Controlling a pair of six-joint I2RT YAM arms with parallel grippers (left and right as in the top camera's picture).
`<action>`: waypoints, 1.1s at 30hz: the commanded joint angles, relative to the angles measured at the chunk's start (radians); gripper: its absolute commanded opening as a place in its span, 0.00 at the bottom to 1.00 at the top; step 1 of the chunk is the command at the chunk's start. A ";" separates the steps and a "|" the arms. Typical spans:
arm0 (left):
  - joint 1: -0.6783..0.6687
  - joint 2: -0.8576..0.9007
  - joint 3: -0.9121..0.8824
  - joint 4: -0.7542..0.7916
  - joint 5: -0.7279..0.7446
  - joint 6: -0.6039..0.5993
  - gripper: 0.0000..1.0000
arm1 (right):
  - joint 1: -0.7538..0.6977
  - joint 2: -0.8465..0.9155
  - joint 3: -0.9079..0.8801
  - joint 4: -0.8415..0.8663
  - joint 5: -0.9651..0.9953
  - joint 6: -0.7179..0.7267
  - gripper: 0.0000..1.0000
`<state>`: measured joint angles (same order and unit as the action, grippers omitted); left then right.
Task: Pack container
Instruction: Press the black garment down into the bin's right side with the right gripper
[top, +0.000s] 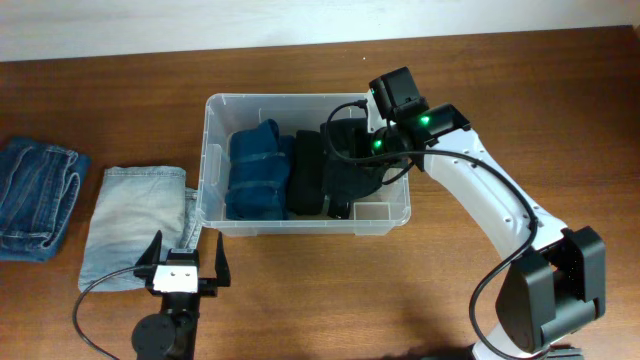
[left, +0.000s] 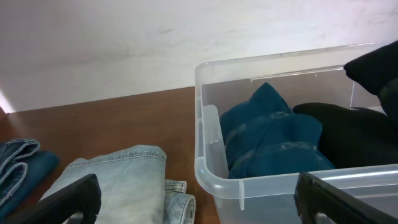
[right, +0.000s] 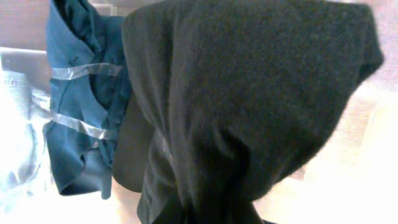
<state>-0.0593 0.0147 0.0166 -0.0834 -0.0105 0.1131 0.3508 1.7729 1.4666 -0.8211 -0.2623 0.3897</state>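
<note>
The clear plastic container (top: 208, 150) stands mid-table. Inside it lie a folded dark-blue garment (top: 258, 170) and, beside that, a folded black one (top: 305, 172). My right gripper (top: 378, 155) hangs over the bin's right half, shut on a dark charcoal garment (top: 350, 170). That charcoal garment (right: 249, 93) fills the right wrist view and hides the fingers. My left gripper (top: 185, 258) stands open in front of the bin's front-left corner with nothing in it. In the left wrist view its fingers (left: 68, 199) frame the container's corner (left: 211, 149).
Folded light-blue jeans (top: 130, 225) lie on the table left of the container, partly under my left gripper. A darker folded pair of jeans (top: 35, 195) lies at the far left edge. The right arm's base (top: 443, 358) stands at the front right.
</note>
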 joint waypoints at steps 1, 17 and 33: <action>0.004 -0.009 -0.008 0.001 0.007 0.016 0.99 | 0.009 0.001 -0.040 0.019 0.034 0.013 0.04; 0.004 -0.009 -0.008 0.001 0.007 0.016 0.99 | 0.009 0.001 -0.096 0.063 0.219 -0.088 0.23; 0.004 -0.009 -0.008 0.001 0.007 0.016 0.99 | 0.009 -0.005 0.080 -0.045 0.275 -0.233 0.80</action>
<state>-0.0593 0.0147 0.0166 -0.0834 -0.0105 0.1127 0.3592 1.7729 1.4612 -0.8467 -0.0273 0.1963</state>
